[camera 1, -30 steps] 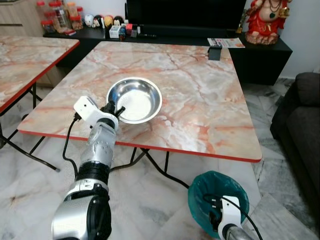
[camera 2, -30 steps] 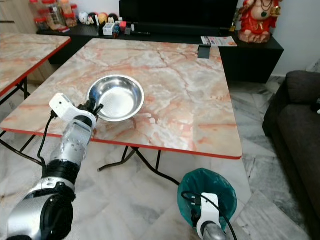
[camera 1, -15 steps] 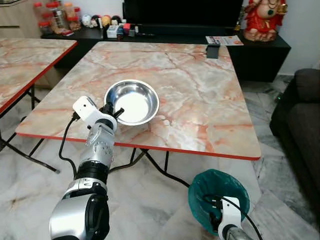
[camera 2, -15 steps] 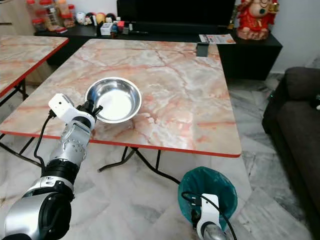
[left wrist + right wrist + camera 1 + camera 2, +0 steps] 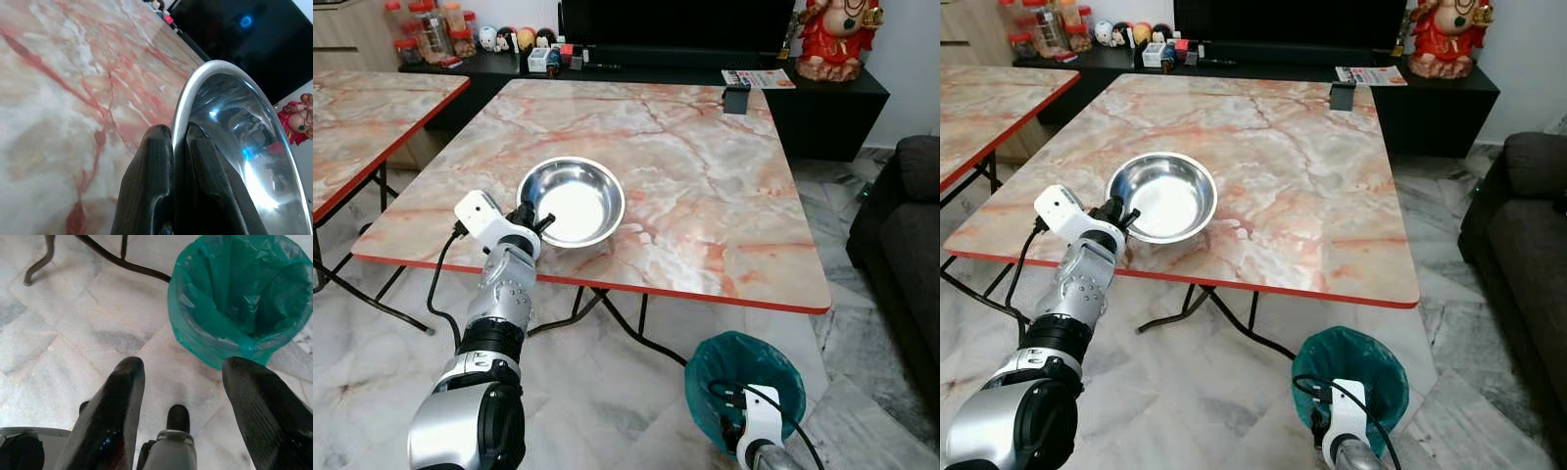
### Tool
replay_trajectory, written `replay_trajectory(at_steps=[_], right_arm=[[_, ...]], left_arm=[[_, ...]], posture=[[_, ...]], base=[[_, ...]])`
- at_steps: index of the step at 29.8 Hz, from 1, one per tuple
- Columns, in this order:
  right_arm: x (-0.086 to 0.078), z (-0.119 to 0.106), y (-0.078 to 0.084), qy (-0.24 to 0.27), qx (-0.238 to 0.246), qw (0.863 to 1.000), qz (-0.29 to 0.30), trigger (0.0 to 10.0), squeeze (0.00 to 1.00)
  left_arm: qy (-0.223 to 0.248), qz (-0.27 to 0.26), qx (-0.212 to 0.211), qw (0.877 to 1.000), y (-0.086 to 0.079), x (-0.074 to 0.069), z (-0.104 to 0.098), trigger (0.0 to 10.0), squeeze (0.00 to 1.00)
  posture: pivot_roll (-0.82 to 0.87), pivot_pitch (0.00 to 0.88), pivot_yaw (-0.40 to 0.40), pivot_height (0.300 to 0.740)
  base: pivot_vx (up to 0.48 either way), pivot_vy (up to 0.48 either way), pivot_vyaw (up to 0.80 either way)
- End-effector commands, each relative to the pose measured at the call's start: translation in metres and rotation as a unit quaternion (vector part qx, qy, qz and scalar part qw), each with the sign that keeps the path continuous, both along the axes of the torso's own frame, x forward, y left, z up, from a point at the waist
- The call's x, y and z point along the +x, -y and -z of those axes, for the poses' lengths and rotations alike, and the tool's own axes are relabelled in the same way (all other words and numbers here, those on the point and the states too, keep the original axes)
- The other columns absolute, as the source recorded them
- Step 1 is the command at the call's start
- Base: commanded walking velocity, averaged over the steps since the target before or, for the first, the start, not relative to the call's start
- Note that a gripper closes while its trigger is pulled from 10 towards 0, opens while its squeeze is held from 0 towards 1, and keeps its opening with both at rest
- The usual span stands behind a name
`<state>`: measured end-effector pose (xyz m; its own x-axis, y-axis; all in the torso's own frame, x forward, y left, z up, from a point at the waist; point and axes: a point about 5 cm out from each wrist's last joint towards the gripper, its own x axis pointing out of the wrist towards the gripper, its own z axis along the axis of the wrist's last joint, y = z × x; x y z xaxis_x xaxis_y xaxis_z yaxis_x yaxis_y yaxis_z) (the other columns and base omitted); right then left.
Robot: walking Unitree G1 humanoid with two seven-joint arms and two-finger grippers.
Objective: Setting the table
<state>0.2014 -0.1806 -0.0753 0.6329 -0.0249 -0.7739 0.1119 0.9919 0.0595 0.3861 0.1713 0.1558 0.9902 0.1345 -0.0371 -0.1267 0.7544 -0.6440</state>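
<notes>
**Bowl pinched at the rim, not yet set down**

Here the bowl (image 5: 571,201) sits left of centre in the frame, held above the marble surface (image 5: 705,196) near its front edge. The left end effector (image 5: 172,147) is closed on the near rim, one finger inside and one outside. To finish well, I judge it should set the bowl down, part its fingers fully, then back straight off, so the rim is not dragged. The right end effector (image 5: 183,382) hangs spread wide and empty at lower right, above the bin (image 5: 244,298).

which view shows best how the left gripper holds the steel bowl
The left wrist view: the left gripper pinches the steel bowl rim, one finger either side. Both eye views show the gripper at its near-left rim, too small for detail.
</notes>
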Motion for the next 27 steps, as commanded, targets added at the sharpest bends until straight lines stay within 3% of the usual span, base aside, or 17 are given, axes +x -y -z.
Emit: replay_trajectory(at_steps=[1,5,10,12,16,21,27], right_arm=[[-0.001,0.001,0.003,-0.008,-0.013,1.0,0.001,10.0,0.0],[-0.004,0.002,0.005,-0.012,-0.022,1.0,-0.004,10.0,0.0],[-0.015,0.005,0.018,-0.023,-0.044,0.999,0.004,10.0,0.0],[-0.021,0.005,0.034,-0.026,-0.066,0.997,0.03,10.0,0.0],[-0.025,0.004,0.046,-0.032,-0.091,0.995,0.04,10.0,0.0],[-0.03,0.004,0.058,-0.033,-0.1,0.992,0.064,10.0,0.0],[-0.034,0.005,0.062,-0.036,-0.089,0.992,0.083,10.0,0.0]], left_arm=[[0.02,-0.005,0.01,1.0,-0.003,0.0,-0.007,10.0,0.0],[0.022,-0.005,0.01,1.0,-0.004,0.0,-0.008,10.0,0.0],[0.026,-0.013,0.006,1.0,-0.009,-0.001,-0.01,10.0,0.0],[0.028,-0.023,0.002,0.999,-0.017,-0.002,-0.01,10.0,0.0],[0.027,-0.032,-0.002,0.999,-0.025,-0.003,-0.009,10.0,0.0],[0.029,-0.036,0.0,0.999,-0.03,-0.003,-0.01,10.0,0.0],[0.031,-0.029,0.002,0.999,-0.029,-0.003,-0.011,10.0,0.0]], posture=[[0.01,0.0,0.025,0.69],[0.01,0.0,0.024,0.69],[0.01,0.0,0.024,0.69],[0.0,0.0,0.026,0.69],[-0.01,0.0,0.03,0.69],[0.0,0.0,0.027,0.69],[0.0,0.0,0.033,0.69]], base=[[0.266,0.0,0.0],[0.266,0.0,0.0],[0.268,0.0,0.0],[0.27,0.0,0.0],[0.27,0.0,0.0],[0.271,0.0,0.0],[0.273,0.0,0.0]])
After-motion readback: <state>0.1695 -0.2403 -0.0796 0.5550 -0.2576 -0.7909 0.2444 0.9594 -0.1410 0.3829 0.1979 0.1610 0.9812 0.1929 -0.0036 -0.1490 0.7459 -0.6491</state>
